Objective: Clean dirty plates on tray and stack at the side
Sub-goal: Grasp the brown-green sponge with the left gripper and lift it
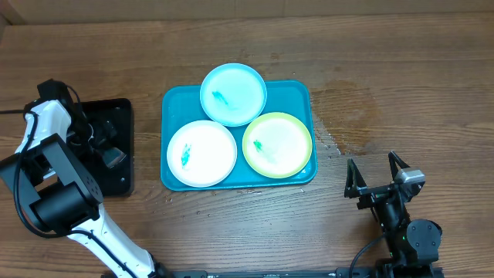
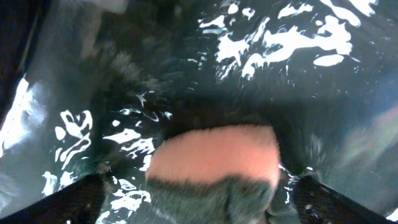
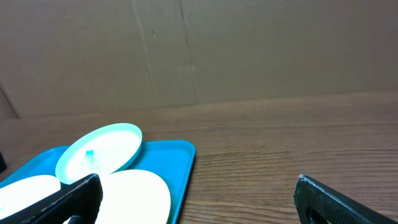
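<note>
Your plates (image 1: 202, 153) lie on the tray (image 1: 299, 91), light, stiff and likely slick, so pinch a rim, while the left gripper (image 2: 200, 202) straddles the sponge (image 2: 214, 155) unclenched and the right gripper (image 1: 372, 164) hangs released.

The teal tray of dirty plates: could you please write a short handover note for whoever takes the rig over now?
Left gripper: jaws open around a pink-and-grey sponge in the wet black rectangular tray, not gripping it.
Right gripper: jaws open, empty, right of the large teal rectangular plastic tray.
On it: white round plastic plate, pale blue plate, yellow-green plate, each teal-smeared.
Done: nothing.
To do: grip sponge, wipe all three, stack beside tray.
</note>
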`<state>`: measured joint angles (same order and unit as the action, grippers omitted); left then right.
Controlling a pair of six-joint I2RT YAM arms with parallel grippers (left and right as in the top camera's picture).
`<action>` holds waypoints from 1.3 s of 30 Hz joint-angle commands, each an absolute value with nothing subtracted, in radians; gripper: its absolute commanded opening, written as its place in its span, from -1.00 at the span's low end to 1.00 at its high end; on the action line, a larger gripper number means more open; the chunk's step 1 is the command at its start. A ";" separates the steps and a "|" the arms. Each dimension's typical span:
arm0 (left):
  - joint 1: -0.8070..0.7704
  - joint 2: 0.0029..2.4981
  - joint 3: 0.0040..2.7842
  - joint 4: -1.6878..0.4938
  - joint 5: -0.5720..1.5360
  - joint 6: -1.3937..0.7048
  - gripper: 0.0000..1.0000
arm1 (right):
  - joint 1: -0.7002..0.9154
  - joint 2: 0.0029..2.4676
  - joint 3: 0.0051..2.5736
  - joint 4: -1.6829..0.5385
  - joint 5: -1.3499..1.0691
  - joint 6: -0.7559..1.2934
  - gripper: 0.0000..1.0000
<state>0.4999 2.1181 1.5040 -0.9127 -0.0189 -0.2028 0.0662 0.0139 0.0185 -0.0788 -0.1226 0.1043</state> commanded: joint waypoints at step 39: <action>0.504 2.161 1.502 -1.097 -0.038 -0.194 0.52 | 0.064 0.005 0.008 -0.073 -0.113 0.105 1.00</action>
